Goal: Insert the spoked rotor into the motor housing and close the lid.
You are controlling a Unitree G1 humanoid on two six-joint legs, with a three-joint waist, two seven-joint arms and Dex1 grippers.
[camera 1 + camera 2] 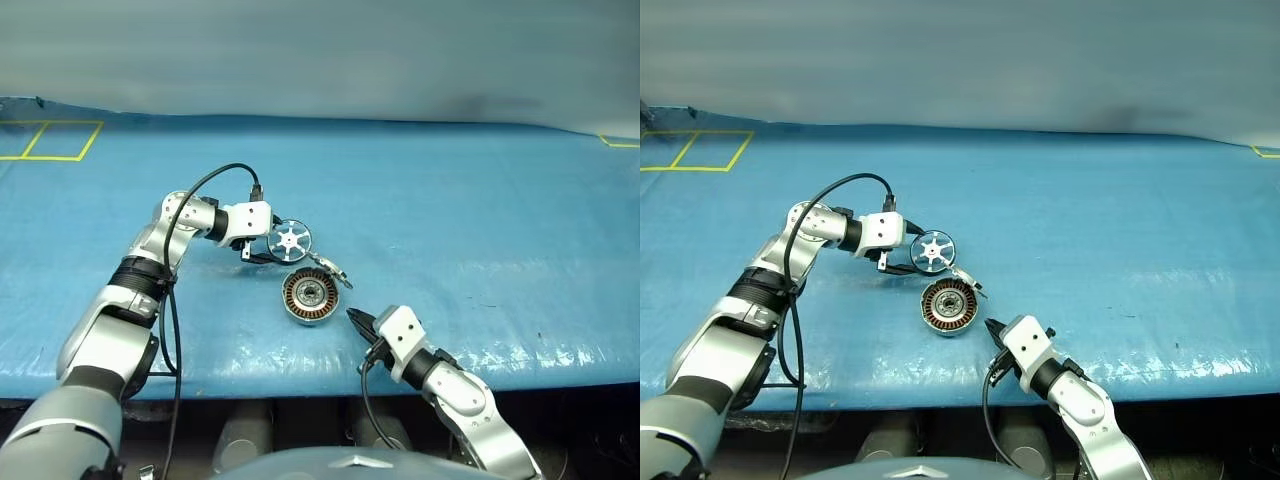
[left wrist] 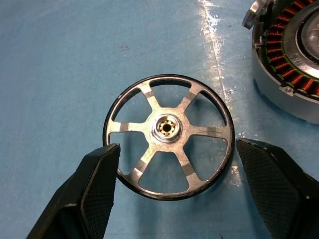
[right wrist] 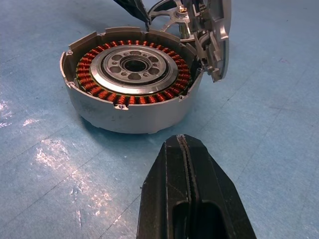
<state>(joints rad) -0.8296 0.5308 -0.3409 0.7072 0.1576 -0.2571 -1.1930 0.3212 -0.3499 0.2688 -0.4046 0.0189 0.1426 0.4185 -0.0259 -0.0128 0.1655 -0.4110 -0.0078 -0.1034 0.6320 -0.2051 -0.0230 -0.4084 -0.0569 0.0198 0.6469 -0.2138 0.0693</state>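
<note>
**Rotor lies free beside open motor housing**

The spoked rotor rests flat on the blue worktop, between the spread fingers of the left gripper, ungrasped. Just beside it sits the motor housing, copper windings exposed, its lid tilted up at the rim. The right gripper, fingers pressed together, points at the housing, empty.

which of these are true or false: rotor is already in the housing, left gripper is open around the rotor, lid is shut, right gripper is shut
1. The spoked rotor already sits in the motor housing. False: it lies flat on the blue mat beside the housing.
2. The left gripper is open, one finger on each side of the rotor. True.
3. The lid is shut. False: it stands open at the housing's rim, leaving the copper windings bare.
4. The right gripper is shut and holds nothing. True.
</note>
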